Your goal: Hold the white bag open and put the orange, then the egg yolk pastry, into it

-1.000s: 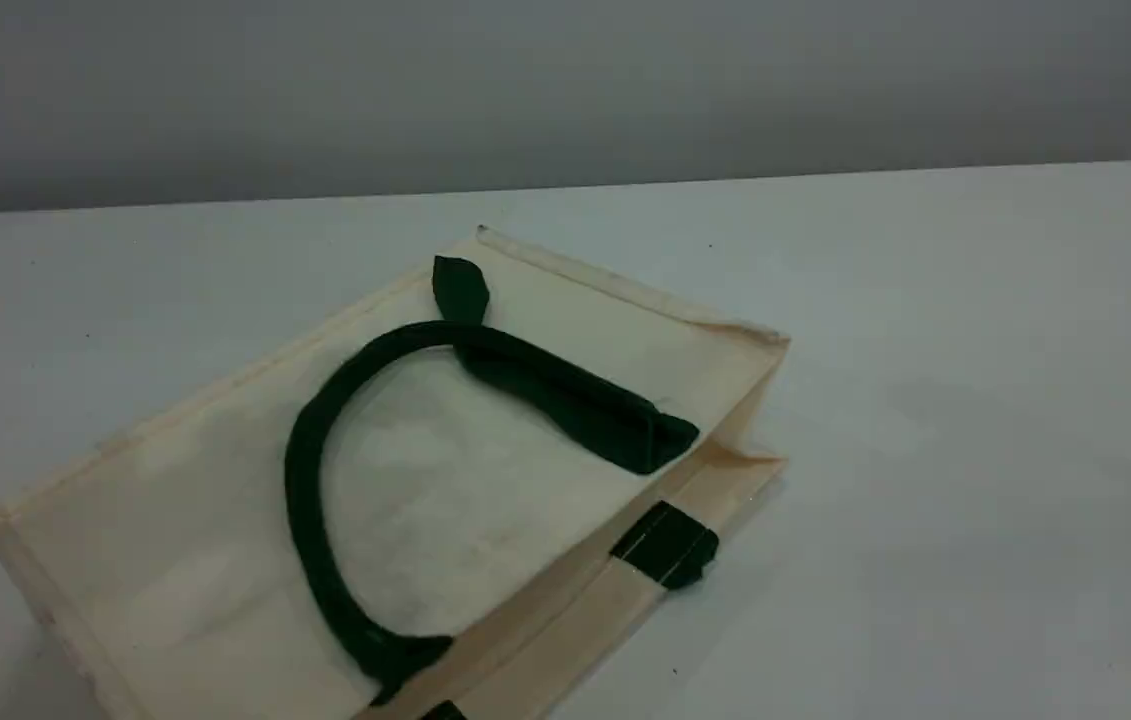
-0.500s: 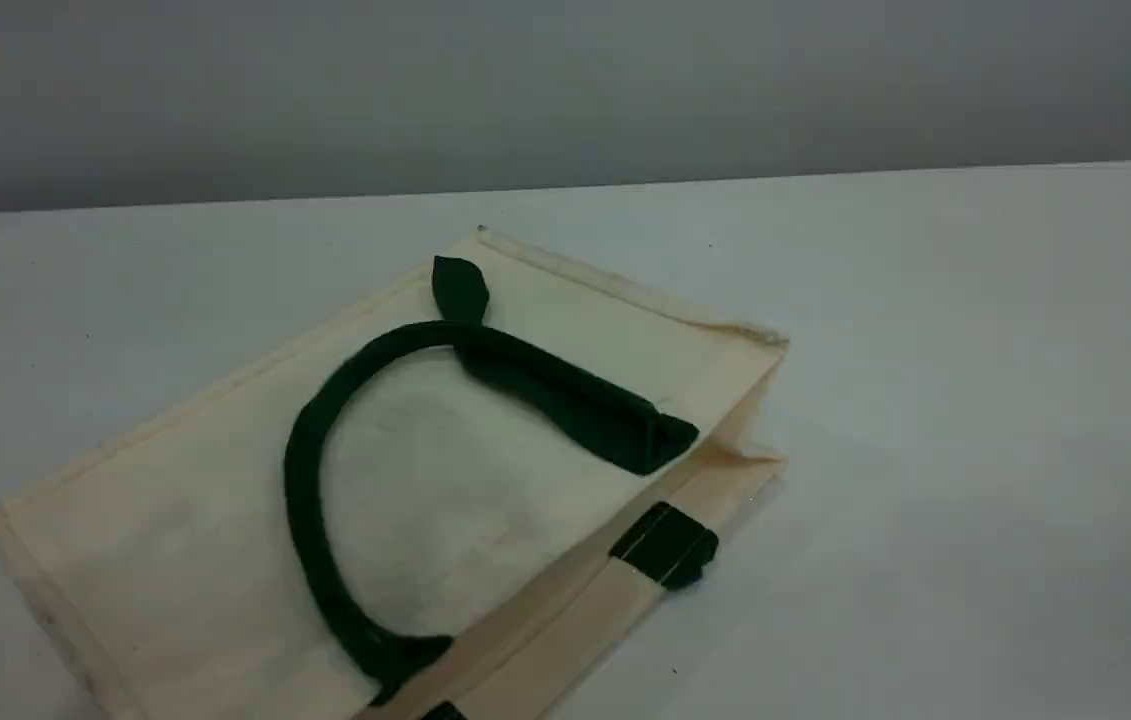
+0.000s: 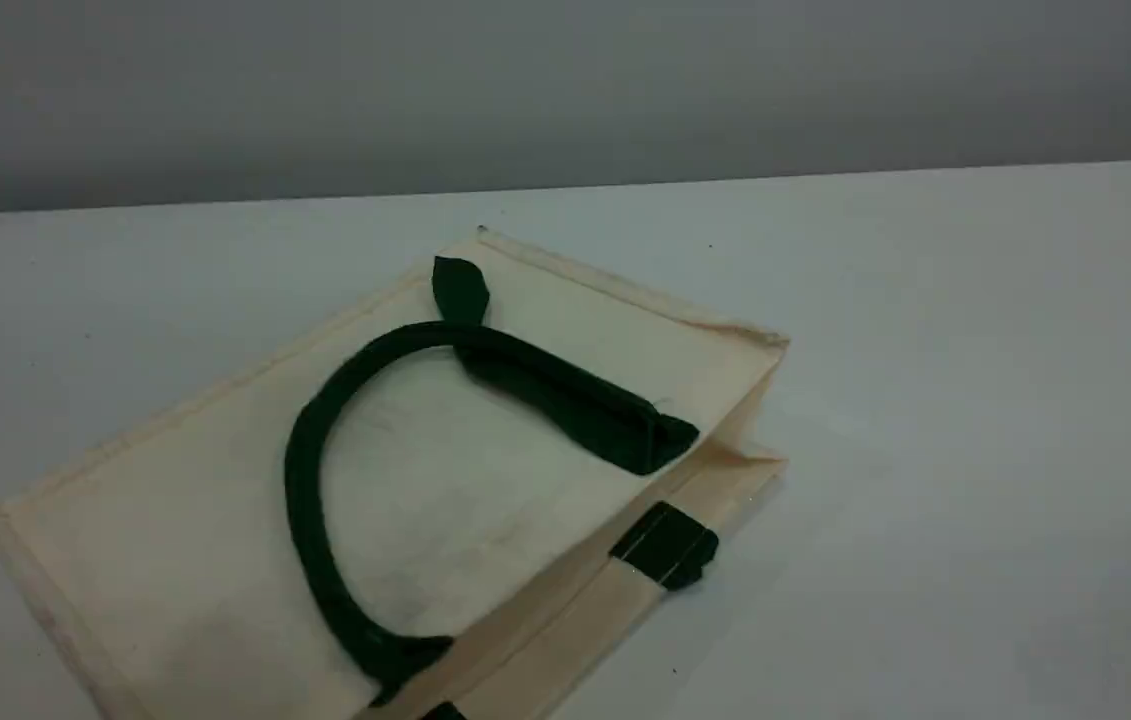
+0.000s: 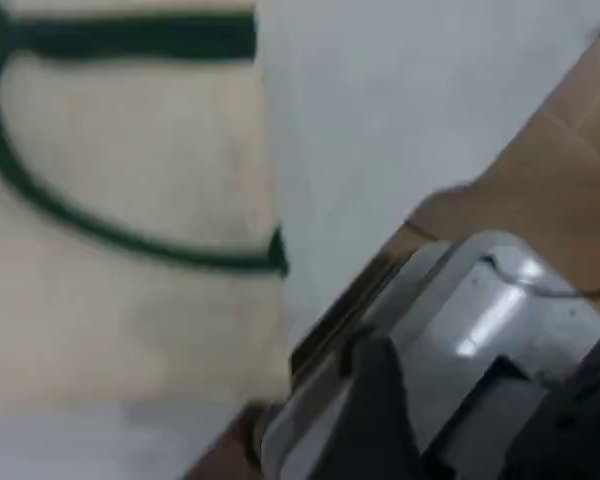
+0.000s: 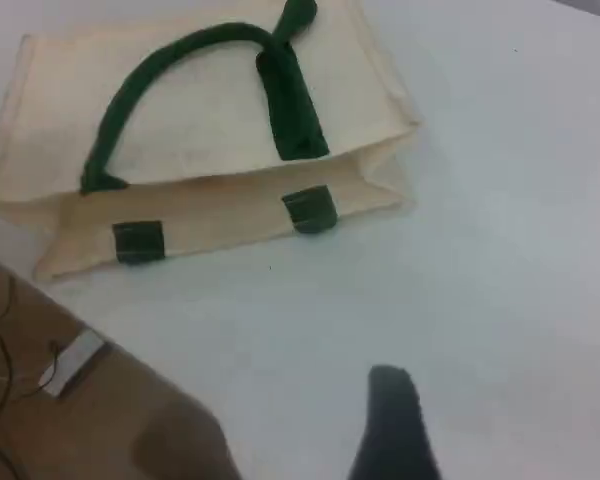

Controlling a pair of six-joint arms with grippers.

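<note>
The white bag point(image 3: 175, 520) lies flat on the table, left of centre in the scene view. One dark green handle point(image 3: 300, 470) curls over its upper face. A green patch point(image 3: 665, 545) shows on its open edge at the right. The right wrist view looks down on the bag point(image 5: 200, 130) from some distance, with one dark fingertip point(image 5: 395, 425) over bare table and nothing at it. The left wrist view is blurred: the bag point(image 4: 130, 300) fills its left side and a dark fingertip point(image 4: 380, 420) shows at the bottom. The orange and the egg yolk pastry are out of view.
The white table point(image 3: 975, 400) stretches right of the bag, up to a grey wall point(image 3: 565, 90). Its near edge gives way to brown floor point(image 5: 90, 420) with cables and a small white device point(image 5: 72, 362). A shiny metal part point(image 4: 490, 310) sits beside the left fingertip.
The bag has not moved. A faint shadow on its upper face and on the table to the right has shifted and faded.
</note>
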